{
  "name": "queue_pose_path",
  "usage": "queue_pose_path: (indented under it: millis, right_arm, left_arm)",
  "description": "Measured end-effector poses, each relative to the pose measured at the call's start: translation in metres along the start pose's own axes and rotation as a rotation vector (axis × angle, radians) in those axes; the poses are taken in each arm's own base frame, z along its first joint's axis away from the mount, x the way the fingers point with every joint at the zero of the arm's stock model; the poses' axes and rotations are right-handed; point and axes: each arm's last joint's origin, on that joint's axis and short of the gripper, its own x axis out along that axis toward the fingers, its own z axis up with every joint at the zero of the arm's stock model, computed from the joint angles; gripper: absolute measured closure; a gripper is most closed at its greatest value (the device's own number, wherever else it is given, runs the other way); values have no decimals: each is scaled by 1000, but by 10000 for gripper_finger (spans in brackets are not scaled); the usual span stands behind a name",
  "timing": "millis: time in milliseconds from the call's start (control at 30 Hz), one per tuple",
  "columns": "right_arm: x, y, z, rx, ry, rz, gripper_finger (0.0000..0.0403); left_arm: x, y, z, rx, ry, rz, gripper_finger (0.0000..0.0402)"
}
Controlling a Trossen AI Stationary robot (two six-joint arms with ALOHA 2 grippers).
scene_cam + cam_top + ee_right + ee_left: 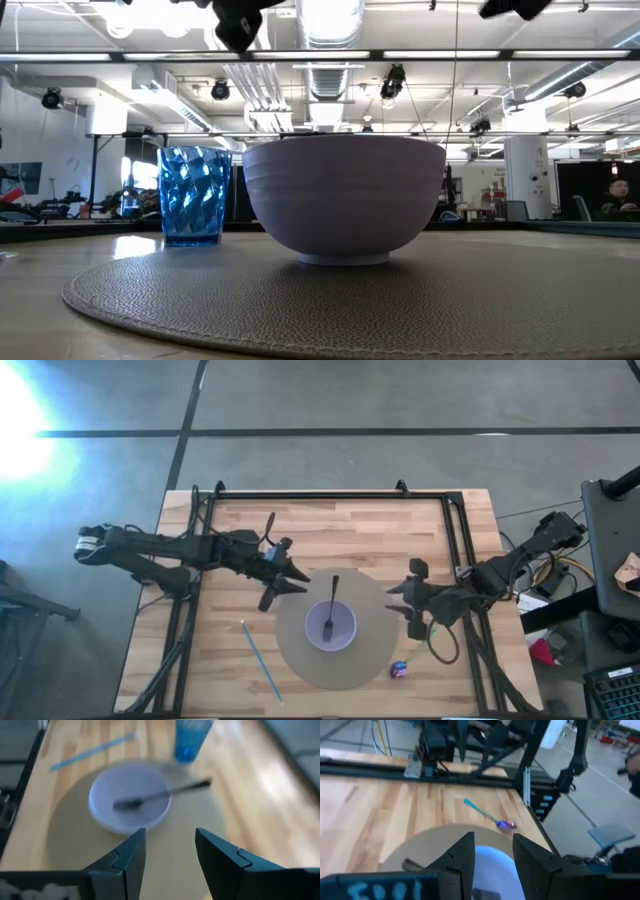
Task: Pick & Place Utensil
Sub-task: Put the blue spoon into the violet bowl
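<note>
A dark utensil (332, 605) lies with its head inside the lavender bowl (345, 638). Its handle leans on the bowl's far rim and sticks out over the round mat (300, 660). The right wrist view shows the same utensil (160, 795) in the bowl (130, 802). My left gripper (298, 578) hovers open above the mat's left far side, with the bowl (490, 870) showing below its fingers. My right gripper (393, 600) hovers open above the mat's right side, aimed at the bowl and holding nothing.
A blue tumbler (193, 195) stands left of the bowl, just off the mat (190, 740). A light-blue straw (260, 660) lies on the wood at the near left. A spoon with a purple head (400, 668) lies at the mat's near right. A black frame (330, 495) borders the table.
</note>
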Motion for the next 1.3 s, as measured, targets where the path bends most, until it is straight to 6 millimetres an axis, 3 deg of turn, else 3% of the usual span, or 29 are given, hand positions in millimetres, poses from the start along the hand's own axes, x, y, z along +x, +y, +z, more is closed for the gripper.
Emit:
queue_pose_path:
  millis: [267,733,1100,1300]
  right_arm:
    - [8,5,-16,-7,245,130,227]
    - [57,36,-40,-58,577,240,218]
    - [83,80,-43,-158,798,256,219]
    - [93,106,-56,-252,871,242,216]
  left_arm:
    - [5,-4,-11,-15,92,-4,278]
    - [5,-5,-14,-20,123,-1,278]
    - [5,-4,-15,-24,138,1,278]
    - [5,-5,-16,-26,145,2,278]
